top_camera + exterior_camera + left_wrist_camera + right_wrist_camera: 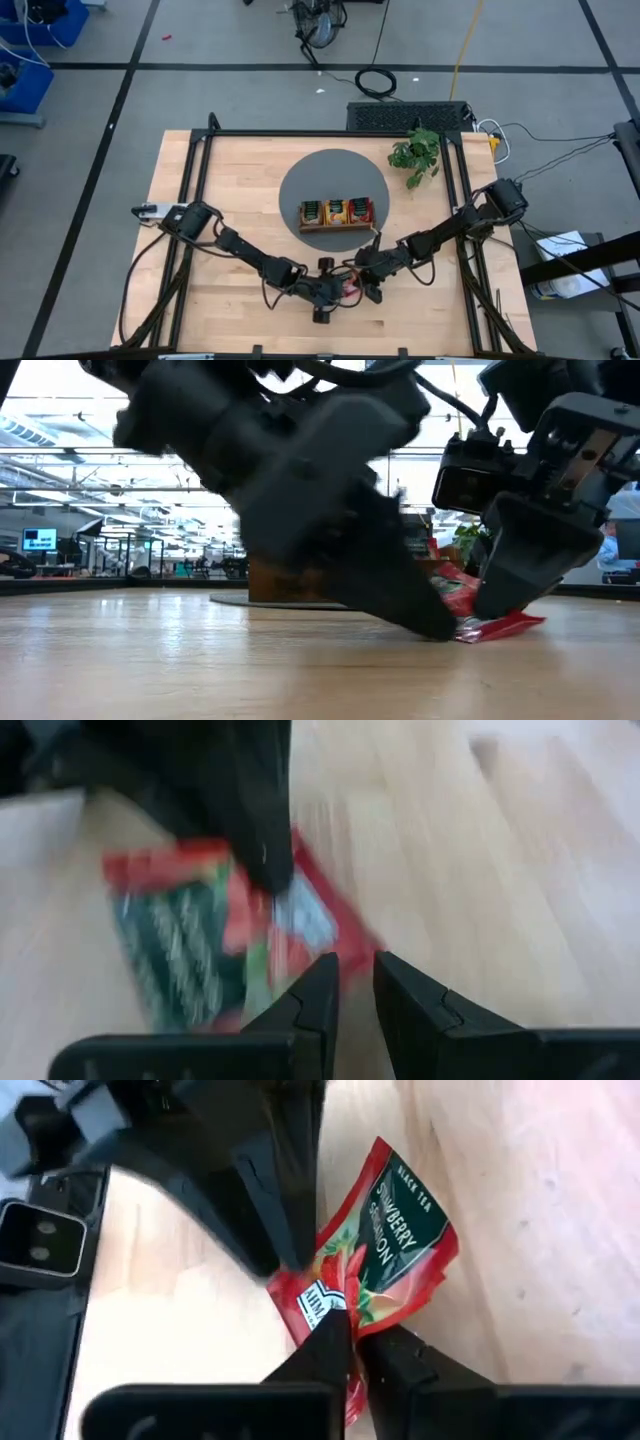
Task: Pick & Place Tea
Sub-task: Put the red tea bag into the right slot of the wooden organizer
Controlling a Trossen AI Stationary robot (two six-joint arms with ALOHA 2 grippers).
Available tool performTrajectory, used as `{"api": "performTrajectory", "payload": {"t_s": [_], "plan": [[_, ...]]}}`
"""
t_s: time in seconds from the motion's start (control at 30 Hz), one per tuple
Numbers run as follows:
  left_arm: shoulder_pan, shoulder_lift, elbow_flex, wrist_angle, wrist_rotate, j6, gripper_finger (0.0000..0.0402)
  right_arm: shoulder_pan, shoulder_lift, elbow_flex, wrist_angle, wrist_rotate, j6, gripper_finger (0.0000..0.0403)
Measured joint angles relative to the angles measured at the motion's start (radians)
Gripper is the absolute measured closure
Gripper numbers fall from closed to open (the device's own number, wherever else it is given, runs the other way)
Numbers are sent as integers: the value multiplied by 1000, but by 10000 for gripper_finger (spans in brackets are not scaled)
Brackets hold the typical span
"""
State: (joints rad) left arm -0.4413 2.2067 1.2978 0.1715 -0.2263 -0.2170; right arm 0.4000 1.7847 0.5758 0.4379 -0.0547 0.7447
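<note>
One red tea sachet (395, 1250) with a dark green label lies crumpled on the wood near the table's near edge (350, 287), between both grippers. My right gripper (355, 1335) is shut on its end. My left gripper (357, 975) stands at the sachet's (190, 950) opposite edge, its fingers almost together. In the low view the left gripper (445, 628) has its tips down at the table beside the sachet (495, 625), and the right gripper (500, 600) is down at the table too. More sachets (337, 211) stand in the brown wooden tray (337, 228). My left gripper has its near-shut fingertips (440, 622) down on the table at the sachet's edge (290, 1275), slanting from above and the table's left. Whether they press on the foil or only stand against it, I cannot tell. My right gripper pinches the sachet's end by the white logo (325, 1305) between both fingers, slanting down from the table's right. The foil is buckled there. The sachet's other end (530, 622) lies on the table.
The tray sits on a round grey mat (300, 180) at the table's middle, behind both grippers. A small green plant (415, 152) stands at the far right of the table. Bare wood lies left and right of the grippers along the near edge.
</note>
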Motion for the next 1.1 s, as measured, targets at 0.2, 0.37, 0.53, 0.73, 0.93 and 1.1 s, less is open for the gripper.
{"api": "performTrajectory", "payload": {"t_s": [0.2,0.37,0.53,0.73,0.93,1.1], "plan": [[-26,-116,-1,-49,8,33,327,38,-68,-2,1,97,-118,396],[-53,-190,0,-53,-7,55,327,130,-154,-6,-43,259,-274,395],[-75,-227,3,-11,-66,65,327,256,-221,-4,-68,516,-412,399],[-64,-226,3,11,-172,76,317,363,-233,-1,44,737,-563,398],[-37,-226,3,30,-168,76,217,440,-233,-1,65,845,-667,398],[0,-226,3,46,-65,56,125,455,-216,-1,81,869,-676,398]]}}
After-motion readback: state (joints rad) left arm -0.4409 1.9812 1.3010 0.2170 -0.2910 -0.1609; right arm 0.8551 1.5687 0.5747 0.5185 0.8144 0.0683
